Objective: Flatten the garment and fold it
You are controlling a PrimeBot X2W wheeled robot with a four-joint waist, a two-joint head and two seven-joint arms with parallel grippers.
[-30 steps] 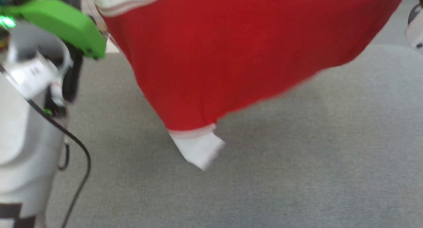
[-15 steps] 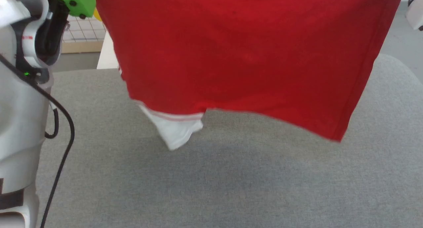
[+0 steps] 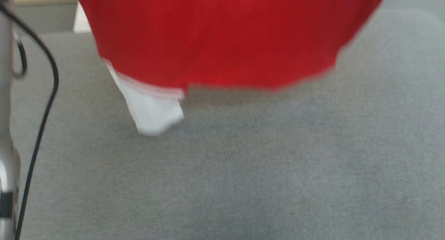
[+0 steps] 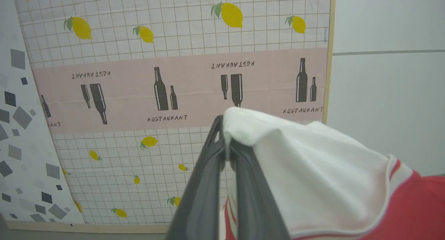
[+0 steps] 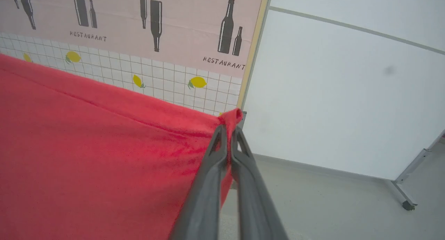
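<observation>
The garment (image 3: 222, 38), a red jersey with its plain side toward me, hangs across the top of the head view above the grey tabletop (image 3: 243, 170). One white sleeve (image 3: 149, 111) dangles below its lower left edge. In the left wrist view my left gripper (image 4: 226, 142) is shut on the white sleeve cloth (image 4: 313, 177) of the garment. In the right wrist view my right gripper (image 5: 229, 135) is shut on a red corner of the garment (image 5: 87, 156), which stretches away to the left.
A pale arm segment with a black cable (image 3: 45, 104) runs down the left edge of the head view. Behind the table stands a patterned panel with lemons and bottles (image 4: 174, 59) and a plain white wall (image 5: 347, 94). A metal stand foot (image 5: 406, 201) rests on the floor.
The garment has gone up the picture and hangs more level, its sleeve now further left. The green-capped left arm has left the head view, and the view itself has shifted.
</observation>
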